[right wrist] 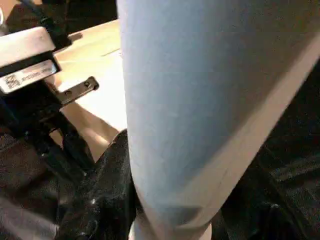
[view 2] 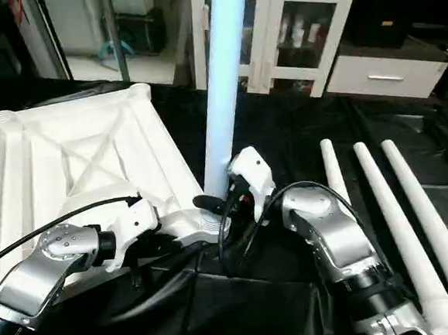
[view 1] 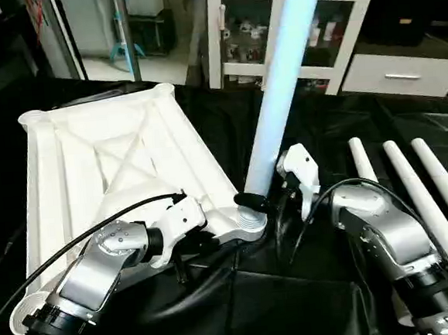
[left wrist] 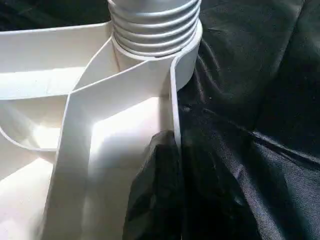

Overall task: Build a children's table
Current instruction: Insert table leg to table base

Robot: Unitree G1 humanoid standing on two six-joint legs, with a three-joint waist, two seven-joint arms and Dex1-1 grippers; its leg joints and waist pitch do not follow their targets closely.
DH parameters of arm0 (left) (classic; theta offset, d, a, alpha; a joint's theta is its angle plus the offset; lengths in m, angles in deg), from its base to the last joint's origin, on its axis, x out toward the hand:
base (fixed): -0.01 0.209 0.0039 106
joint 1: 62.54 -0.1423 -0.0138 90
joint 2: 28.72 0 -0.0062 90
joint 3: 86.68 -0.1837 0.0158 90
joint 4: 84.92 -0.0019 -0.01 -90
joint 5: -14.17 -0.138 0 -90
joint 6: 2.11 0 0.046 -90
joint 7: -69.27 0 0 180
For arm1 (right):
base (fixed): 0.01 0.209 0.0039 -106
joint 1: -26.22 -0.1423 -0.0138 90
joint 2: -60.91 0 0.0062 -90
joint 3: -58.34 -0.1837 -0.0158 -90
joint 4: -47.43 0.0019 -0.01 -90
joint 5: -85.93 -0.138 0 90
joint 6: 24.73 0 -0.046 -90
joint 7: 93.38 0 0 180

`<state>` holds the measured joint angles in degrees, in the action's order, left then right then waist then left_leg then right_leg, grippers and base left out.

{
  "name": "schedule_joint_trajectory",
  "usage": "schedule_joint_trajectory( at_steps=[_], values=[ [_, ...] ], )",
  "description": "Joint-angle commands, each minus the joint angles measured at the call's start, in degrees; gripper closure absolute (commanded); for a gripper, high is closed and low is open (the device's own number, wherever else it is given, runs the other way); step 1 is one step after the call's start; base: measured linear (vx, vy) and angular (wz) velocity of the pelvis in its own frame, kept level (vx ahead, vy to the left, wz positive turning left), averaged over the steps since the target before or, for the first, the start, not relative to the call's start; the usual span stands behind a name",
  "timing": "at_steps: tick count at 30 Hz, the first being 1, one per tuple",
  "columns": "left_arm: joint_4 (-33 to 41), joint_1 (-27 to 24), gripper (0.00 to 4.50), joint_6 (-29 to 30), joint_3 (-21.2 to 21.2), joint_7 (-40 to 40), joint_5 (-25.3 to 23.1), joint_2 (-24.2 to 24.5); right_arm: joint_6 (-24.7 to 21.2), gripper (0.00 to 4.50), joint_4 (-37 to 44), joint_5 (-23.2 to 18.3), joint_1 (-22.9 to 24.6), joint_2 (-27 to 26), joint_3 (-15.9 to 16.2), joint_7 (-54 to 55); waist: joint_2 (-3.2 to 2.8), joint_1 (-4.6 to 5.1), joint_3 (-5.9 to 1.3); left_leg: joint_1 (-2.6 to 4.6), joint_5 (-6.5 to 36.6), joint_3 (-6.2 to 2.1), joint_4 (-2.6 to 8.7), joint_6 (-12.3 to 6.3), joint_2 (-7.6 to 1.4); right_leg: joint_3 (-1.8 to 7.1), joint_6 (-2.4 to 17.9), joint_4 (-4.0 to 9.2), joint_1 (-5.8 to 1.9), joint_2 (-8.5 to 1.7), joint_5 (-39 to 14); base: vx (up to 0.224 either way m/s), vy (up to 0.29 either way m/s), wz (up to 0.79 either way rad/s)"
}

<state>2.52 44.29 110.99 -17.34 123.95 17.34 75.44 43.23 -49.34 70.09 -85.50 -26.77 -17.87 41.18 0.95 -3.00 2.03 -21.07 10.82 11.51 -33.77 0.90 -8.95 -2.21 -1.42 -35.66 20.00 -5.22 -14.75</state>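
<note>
The tabletop is lying ribbed side up on the black-covered work surface — one leg is standing in its near corner socket. The right gripper is grasping that leg low down. The left gripper is gripping the tabletop's edge. Three spare legs are lying to the right. A white glass-door cabinet is standing behind — its labels aren't readable.

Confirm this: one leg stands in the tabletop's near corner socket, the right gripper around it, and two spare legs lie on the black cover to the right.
Wrong on the count: three spare legs lie on the black cover, as the right eye view shows. The rest holds: one leg stands in the tabletop's near corner socket, with the right gripper around it.
</note>
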Motion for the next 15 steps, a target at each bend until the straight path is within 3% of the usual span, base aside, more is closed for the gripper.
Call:
schedule_joint_trajectory(
  at_steps=[1, 8, 15],
  values=[
    [0.25, 1.04, 4.5, -1.28, 0.11, 0.16, 0.16, -0.5, -4.14, 2.67, -7.57, 3.73, 2.53, 0.43, 1.59, 3.22, -0.38, 0.57, -1.01, 1.57, 32.16, -3.86, 6.2, 7.71, -4.64, 2.74, 5.85, 6.62, 1.94, -4.26, -29.6, 0.0, 0.0, 0.0],
    [0.3, 0.86, 4.5, -1.07, 0.15, -0.12, 0.18, -0.57, -2.57, 2.67, -8.49, 3.88, 3.75, -0.61, 0.79, 4.92, -0.73, 1.27, -1.05, 2.17, 37.89, -4.2, 6.73, 9.09, -4.59, 2.43, 5.24, 7.04, 2.39, -3.88, -28.52, 0.0, 0.0, 0.0],
    [-0.25, 0.44, 4.5, 0.11, 0.73, -1.48, -0.43, -1.06, -1.33, 2.67, -8.41, 4.1, 4.42, -1.38, -0.02, 6.04, -0.64, 1.05, -1.07, 2.39, 35.68, -3.66, 6.71, 8.32, -4.58, 2.78, 6.03, 7.3, 2.62, -4.0, -25.6, 0.0, 0.0, 0.0]
  ],
)
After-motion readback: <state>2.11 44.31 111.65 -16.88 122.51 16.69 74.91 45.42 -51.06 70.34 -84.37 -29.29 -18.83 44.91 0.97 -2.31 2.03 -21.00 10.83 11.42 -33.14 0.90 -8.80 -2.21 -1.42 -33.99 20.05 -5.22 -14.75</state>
